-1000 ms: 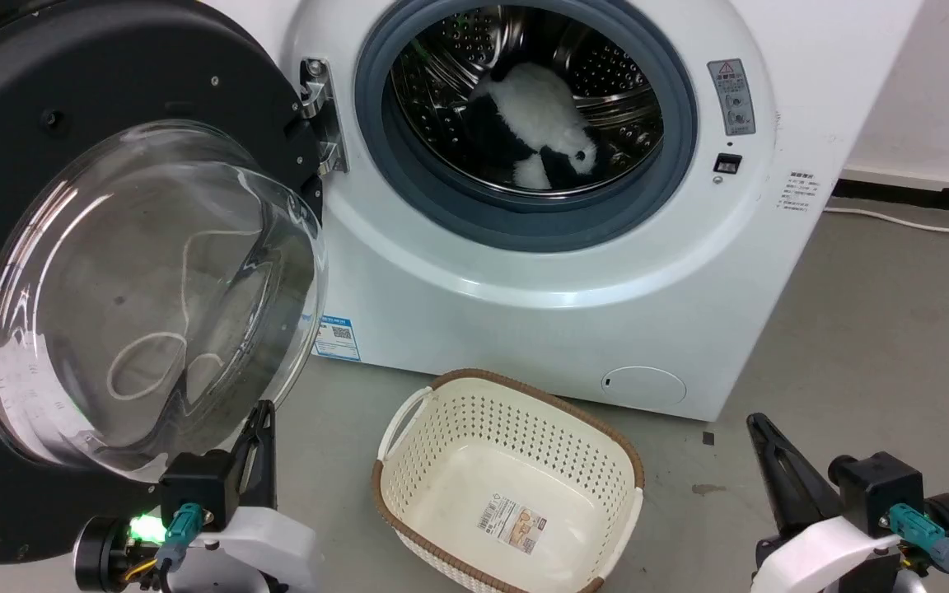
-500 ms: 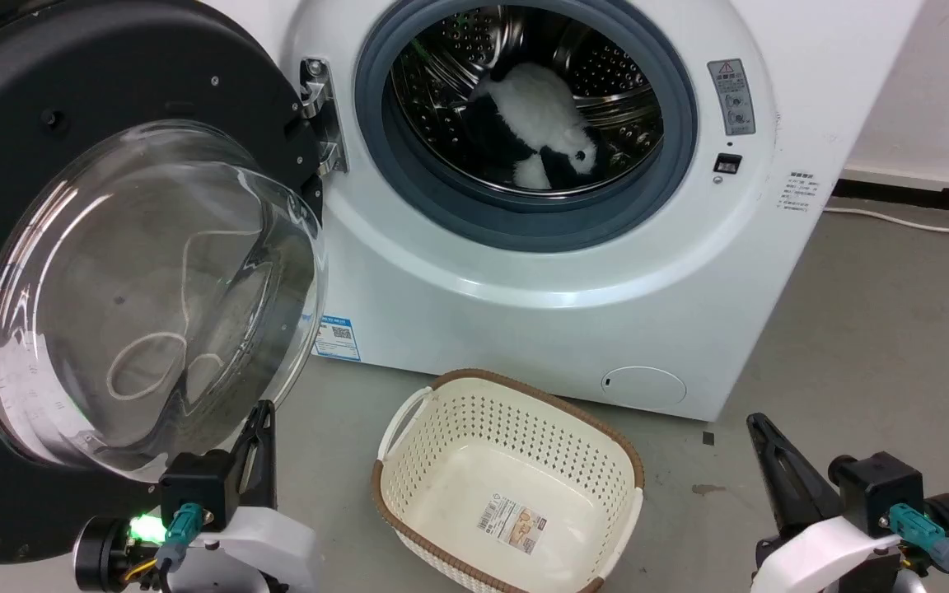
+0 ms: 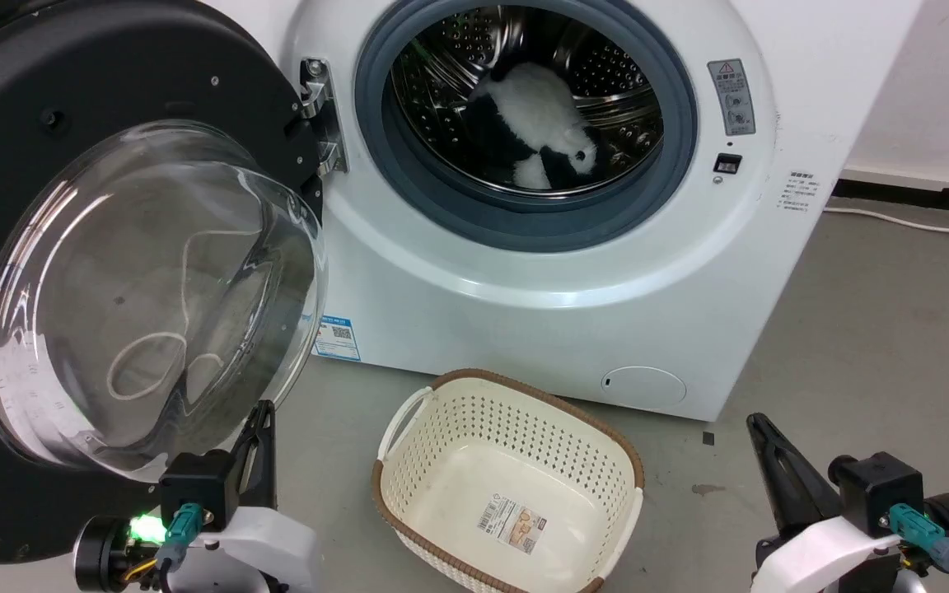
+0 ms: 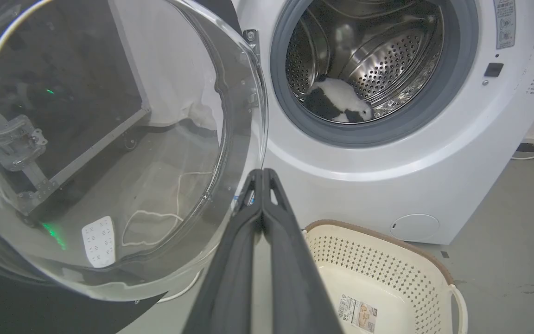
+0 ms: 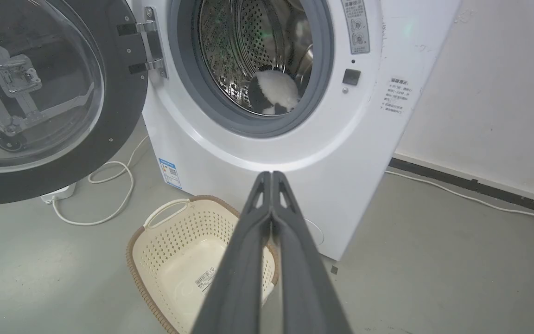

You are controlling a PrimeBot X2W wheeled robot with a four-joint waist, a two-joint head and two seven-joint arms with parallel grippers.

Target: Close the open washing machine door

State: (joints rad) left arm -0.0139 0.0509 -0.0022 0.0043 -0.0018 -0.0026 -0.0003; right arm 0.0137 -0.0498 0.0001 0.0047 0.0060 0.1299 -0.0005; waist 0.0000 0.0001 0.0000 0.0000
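Change since earlier frames: nothing is visibly moving; door, basket and both arms are sitting where they were.
Washing machine door: standing swung wide open at the left of the washing machine, glass bowl bulging outward.
Left gripper: fingers pressing together, gripping nothing, hanging near the glass's lower rim; contact unclear.
Right gripper: fingers pressing together, empty, pointing at the machine's front.
Drum: black-and-white plush toy lying inside.
Laundry basket: sitting on the floor before the machine.
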